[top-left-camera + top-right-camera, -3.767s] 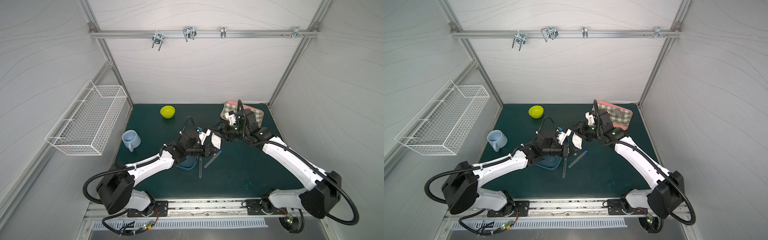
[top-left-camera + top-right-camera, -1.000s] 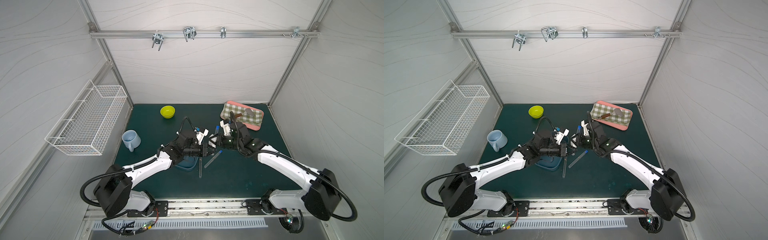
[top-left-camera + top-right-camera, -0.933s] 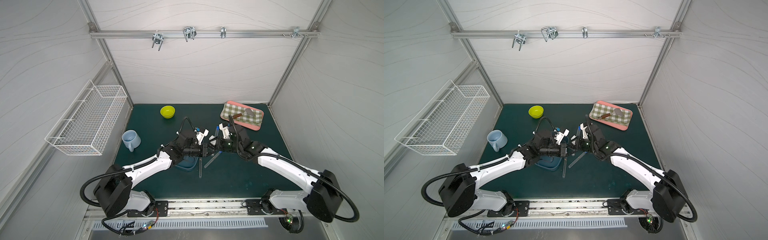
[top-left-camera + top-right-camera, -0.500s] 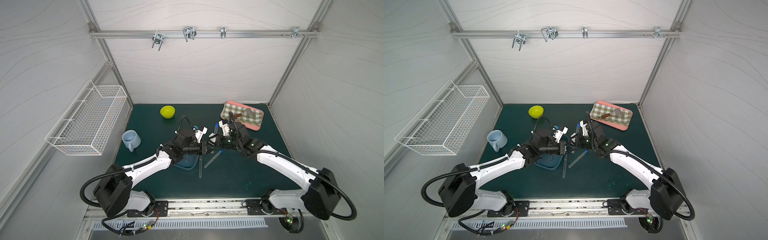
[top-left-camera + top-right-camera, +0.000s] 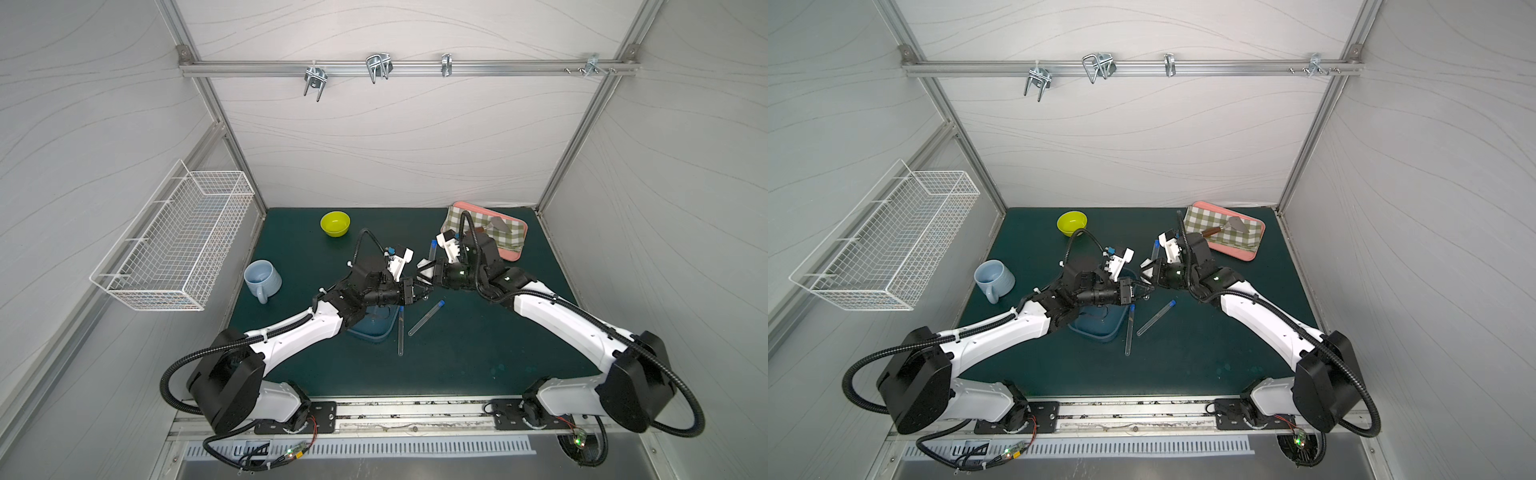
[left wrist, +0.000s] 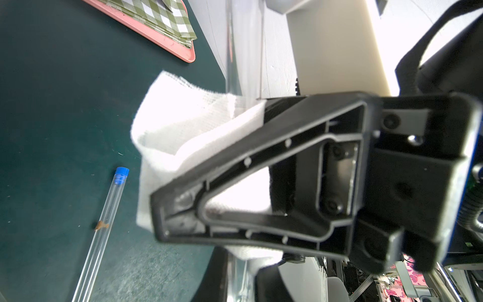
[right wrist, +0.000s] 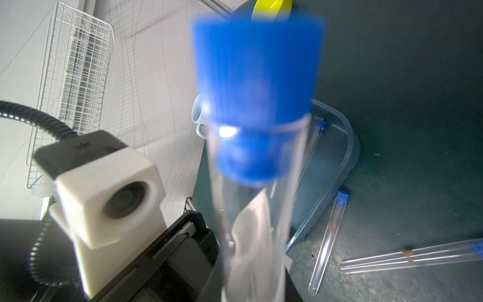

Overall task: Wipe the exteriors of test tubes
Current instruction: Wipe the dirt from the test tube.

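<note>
Test tube (image 7: 257, 157), clear, blue-capped, gripped by left hand (image 5: 428, 273); right hand (image 5: 420, 291) pinches woven gauze (image 6: 183, 125).

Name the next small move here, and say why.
Probably slide the right hand with its wipe up the tube toward the cap. The left hand holds that tube upright, and the wipe is pinched against its lower part, with the length above it bare.

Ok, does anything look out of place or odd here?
Two test tubes lie loose on the mat beside the blue tray, at different angles; each carries a small orange-brown smudge. Nothing looks spilled or broken.
</note>
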Motion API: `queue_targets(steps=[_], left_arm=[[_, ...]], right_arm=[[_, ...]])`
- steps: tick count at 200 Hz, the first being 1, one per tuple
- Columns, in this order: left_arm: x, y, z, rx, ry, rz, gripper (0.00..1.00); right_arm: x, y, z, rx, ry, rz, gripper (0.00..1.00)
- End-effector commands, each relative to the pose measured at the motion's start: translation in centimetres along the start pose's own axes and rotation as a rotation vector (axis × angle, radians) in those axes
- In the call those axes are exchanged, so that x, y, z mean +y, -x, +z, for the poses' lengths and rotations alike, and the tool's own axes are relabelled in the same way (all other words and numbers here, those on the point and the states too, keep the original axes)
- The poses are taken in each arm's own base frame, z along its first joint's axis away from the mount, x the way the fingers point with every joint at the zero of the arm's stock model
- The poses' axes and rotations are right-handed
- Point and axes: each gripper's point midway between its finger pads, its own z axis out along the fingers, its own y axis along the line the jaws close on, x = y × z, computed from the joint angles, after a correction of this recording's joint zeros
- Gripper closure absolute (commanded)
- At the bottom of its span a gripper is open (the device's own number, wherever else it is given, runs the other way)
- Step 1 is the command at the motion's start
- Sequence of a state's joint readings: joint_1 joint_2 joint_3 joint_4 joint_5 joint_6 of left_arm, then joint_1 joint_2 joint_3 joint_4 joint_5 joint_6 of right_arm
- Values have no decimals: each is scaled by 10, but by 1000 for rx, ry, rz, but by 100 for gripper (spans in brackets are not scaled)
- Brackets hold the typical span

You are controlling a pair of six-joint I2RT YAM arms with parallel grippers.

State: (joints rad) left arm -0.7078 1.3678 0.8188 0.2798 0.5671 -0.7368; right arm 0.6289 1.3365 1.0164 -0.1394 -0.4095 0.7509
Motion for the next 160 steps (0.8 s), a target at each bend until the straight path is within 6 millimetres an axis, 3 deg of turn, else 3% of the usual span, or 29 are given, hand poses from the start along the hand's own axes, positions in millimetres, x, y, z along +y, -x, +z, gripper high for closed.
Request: queue_targets(steps=[1,96,160], left_arm=[[-15,-18,-5,83,-58,-1,93],[-9,-25,-3,99,-55,-20,93],[-7,-25,-3,98,-48,-21,93]], right_arm=[[-16,57,-21,-196,-85,-35,83],[-12,87,-29,-245,-77,-56,83],[-10,86,-25,-237,-46,-39,81]])
